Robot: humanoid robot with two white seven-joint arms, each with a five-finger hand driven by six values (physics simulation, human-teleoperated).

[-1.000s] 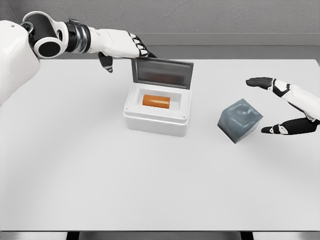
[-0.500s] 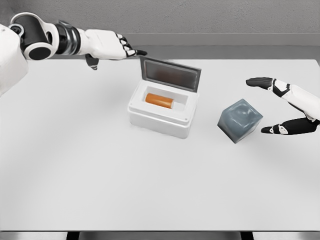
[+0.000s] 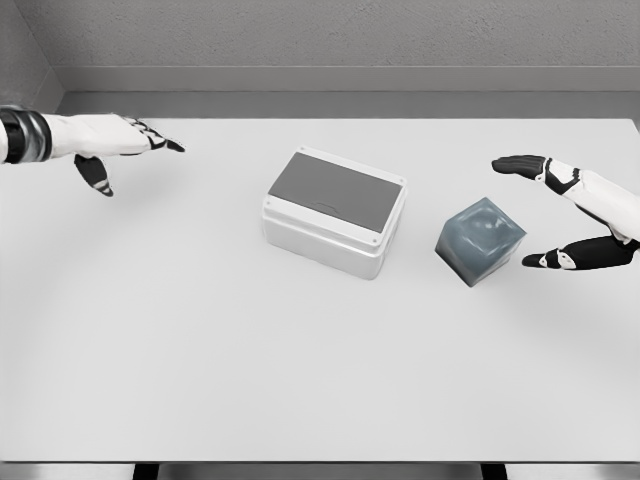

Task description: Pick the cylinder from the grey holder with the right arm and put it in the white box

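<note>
**Resting hands on both sides of a closed white box**

Lying flat on the white table, the white box has its grey lid shut down on top of it. The cylinder does not show anywhere in the head view, so I cannot tell where it is; with the lid shut, the inside of the box is hidden.

The right hand comes in from the right edge and hangs above the table with its fingers spread wide. The upper fingers point to the left, and the thumb reaches out lower, also to the left. Nothing is held between them. The grey holder stands just beside this hand, on its left, turned at an angle on the table. The thumb tip is near the lower right side of the holder, but I cannot tell if it touches it. The top of the holder shows a shallow round hollow.

The left hand comes in from the left edge, near the far side of the table. Its fingers are relaxed and extended to the right, with one dark fingertip pointing toward the box, and it holds nothing. The box is well apart from this hand, on its right, and lies between the two hands.
</note>
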